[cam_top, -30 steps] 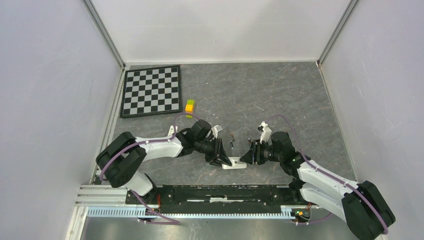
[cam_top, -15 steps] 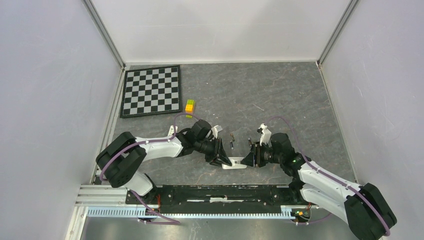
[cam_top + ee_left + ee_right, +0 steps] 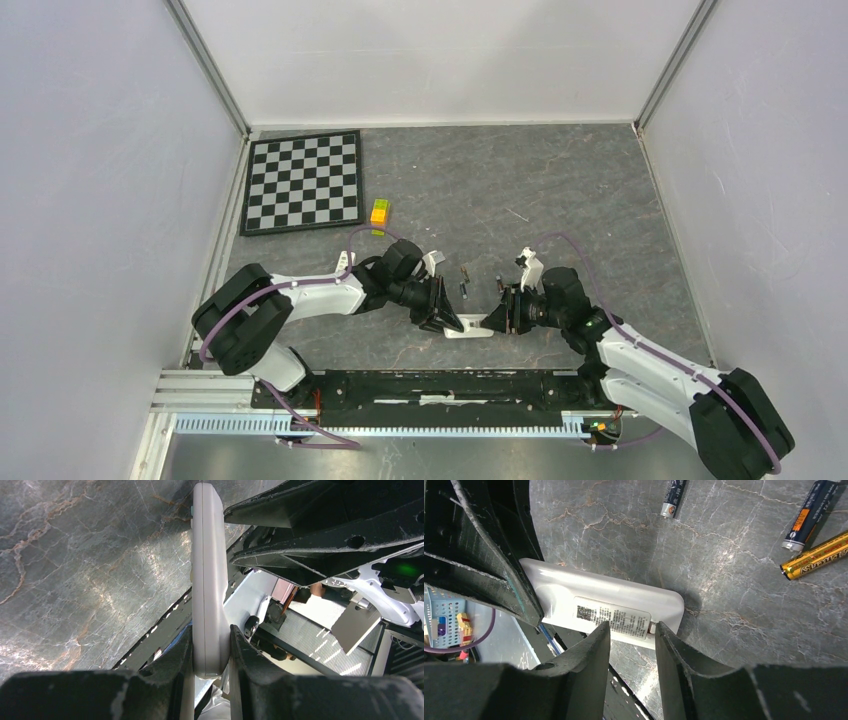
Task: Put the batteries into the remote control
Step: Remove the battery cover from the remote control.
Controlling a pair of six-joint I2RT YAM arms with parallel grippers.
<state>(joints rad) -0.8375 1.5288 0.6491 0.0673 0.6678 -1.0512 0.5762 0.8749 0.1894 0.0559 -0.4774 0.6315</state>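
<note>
Clamping the remote (image 3: pixel 609 602) at 9 o'clock, left jaws hold it; right jaws narrow at 3 o'clock, grip unclear. Looks light, slick: pinch ends.

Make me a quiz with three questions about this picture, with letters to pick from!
1. Where is the checkerboard?
A) far left corner of the table
B) near right corner
C) the middle

2. What colour is the remote?
A) black
B) white
C) red

3. What is the left gripper doing?
A) hanging open over the checkerboard
B) lying on the table, holding nothing
C) squeezing the remote

Answers:
1 A, it lies where the left and back walls meet.
2 B, its body shows white in every view.
3 C, it is clamped on the remote's two sides.
</note>
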